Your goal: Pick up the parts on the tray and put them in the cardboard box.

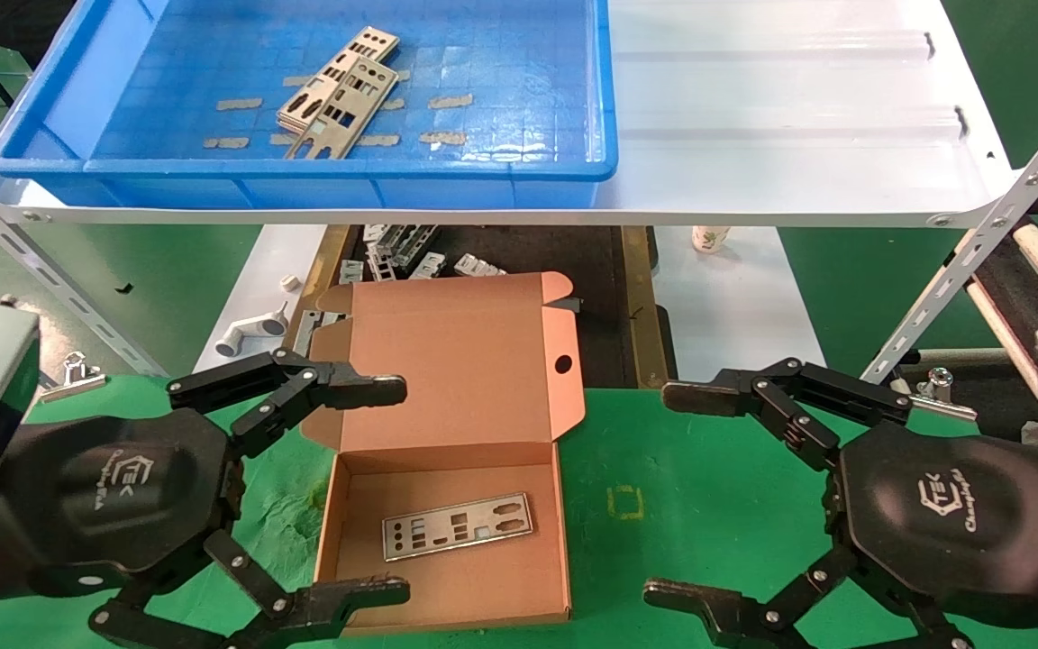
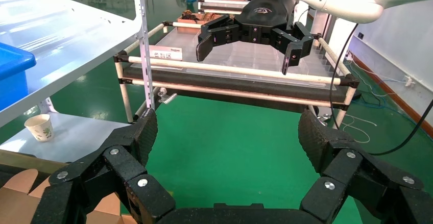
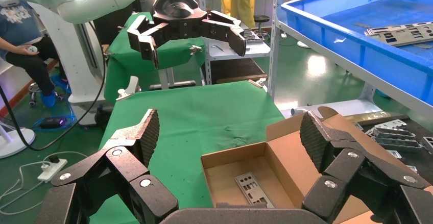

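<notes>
1. Left gripper (image 1: 397,491): nearest item, low over the green mat at the left edge of the cardboard box, empty. Fingers spread wide, one tip over the lid hinge area, the other by the box's near corner. Reads as parked at rest rather than reaching.

2. Right gripper (image 1: 663,494): mirror position on the right, over bare green mat (image 1: 681,469), well apart from the box. Fingers likewise spread wide, holding nothing.

3. Cardboard box (image 1: 330,514): shallow brown mailer between the two grippers, lid thrown back away from the robot so the well stands open from above. A small round hole shows in the lid flap.

4. Part in box (image 1: 458,525): one flat silver punched plate lying flat on the box floor, slightly askew. Judged as one delivery done.

5. Lower surface beyond the box: dark recess holding loose grey brackets (image 1: 411,252); a paper cup (image 1: 709,237) stands on the white ledge to the right. Not task items.

6. White shelf (image 1: 798,117): raised above the box, carrying the tray.

7. Tray (image 1: 68,99): blue bin on the shelf's left half.

8. Parts on tray (image 1: 339,95): a small overlapping stack of plates, lying diagonally, count uncertain. Overlap suggests the top plate must be lifted by an edge. Left arm sits closer, so likely the one to fetch next.
</notes>
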